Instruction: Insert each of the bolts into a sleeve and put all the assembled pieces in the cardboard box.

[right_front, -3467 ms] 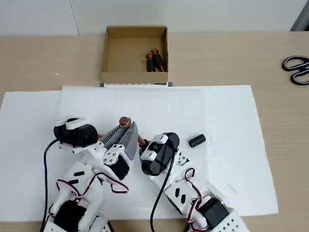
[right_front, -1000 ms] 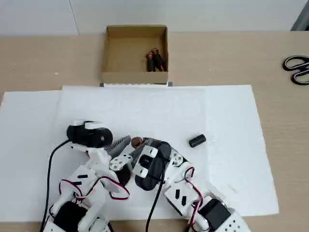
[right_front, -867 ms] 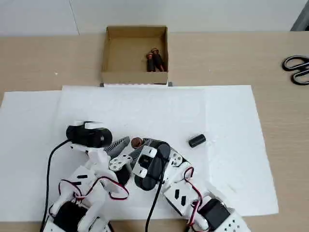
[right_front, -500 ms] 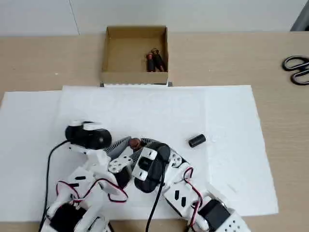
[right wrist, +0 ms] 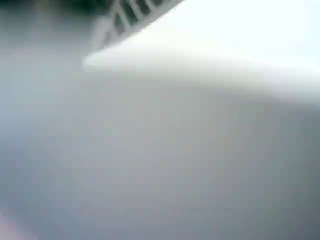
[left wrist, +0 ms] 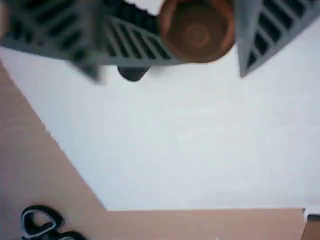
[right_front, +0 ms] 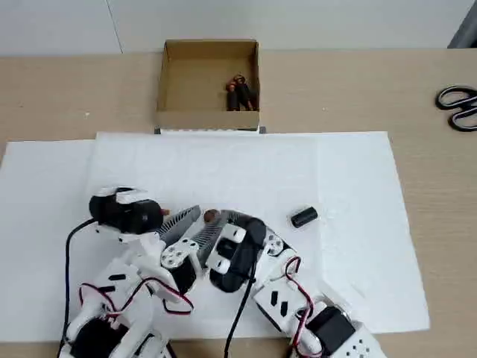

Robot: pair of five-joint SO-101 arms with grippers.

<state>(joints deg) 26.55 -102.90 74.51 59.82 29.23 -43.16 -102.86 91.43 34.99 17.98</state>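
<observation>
In the high view my left gripper (right_front: pixel 203 221) is low over the white paper, open around a copper-headed bolt (right_front: pixel 211 216). The left wrist view has the bolt's round head (left wrist: pixel 196 29) between grey slatted fingers (left wrist: pixel 272 32). My right gripper (right_front: pixel 228 222) is pressed right up against the bolt from the other side, mostly hidden under its own wrist. A loose black sleeve (right_front: pixel 304 217) lies on the paper to the right, also seen as a dark sleeve (left wrist: pixel 132 73) past the fingers. The cardboard box (right_front: pixel 175 78) at the back holds assembled pieces (right_front: pixel 240 92).
A white paper sheet (right_front: pixel 350 179) covers the near half of the wooden table (right_front: pixel 358 89). Scissors (right_front: pixel 458 107) lie at the far right edge, and the scissors (left wrist: pixel 37 226) also show in the left wrist view. The right wrist view is a blur of paper with a grey finger (right wrist: pixel 131 17).
Since 3.5 s ago the left gripper brought the bolt down and rightward against the right gripper. In the last second the left arm's motor shifted left; the bolt barely moved.
</observation>
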